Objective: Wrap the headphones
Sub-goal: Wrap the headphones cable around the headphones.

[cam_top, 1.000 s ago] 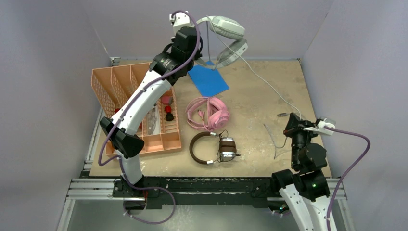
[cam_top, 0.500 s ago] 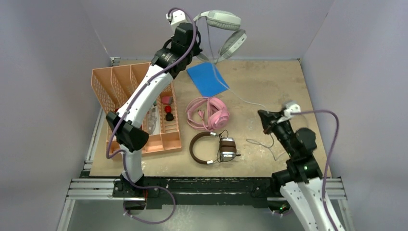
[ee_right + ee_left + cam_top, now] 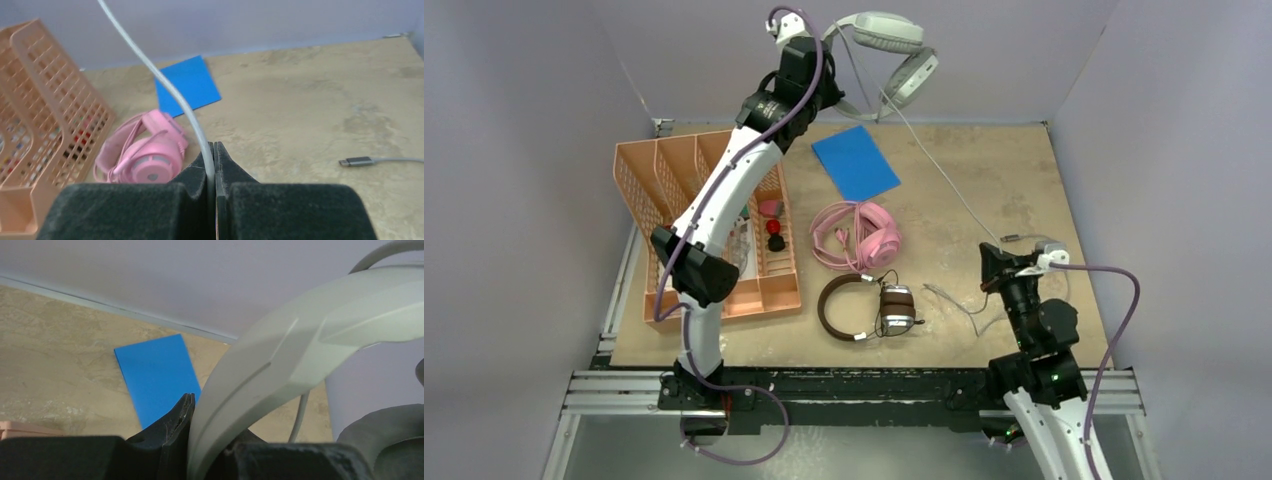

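Holding a light-grey headset high at the top centre of the overhead view, the left gripper is clamped almost closed on the headband. The ear cups dangle to its right, against the back wall. In the left wrist view the pale band fills much of the right half, wedged between the dark fingers.

From the headset a grey cable runs in a straight line down and right across the table to the right gripper at the lower right. That gripper is fully closed and pinches the cable. The right wrist view shows the cord rising up and left out of the squeezed pads. Past the pinch, loose cable curls on the table, and its plug lies flat at the right of that view.

The headset seems to be raised so the cord hangs clear of the table, and the low pinch seems to hold it taut, ready for winding. No loops show around the headset yet.

In the middle of the overhead view lies a pink headset. Just below it sits a brown headset with a thin black cord. Both are untouched. A blue sheet lies above them, and an orange rack stands at the left.
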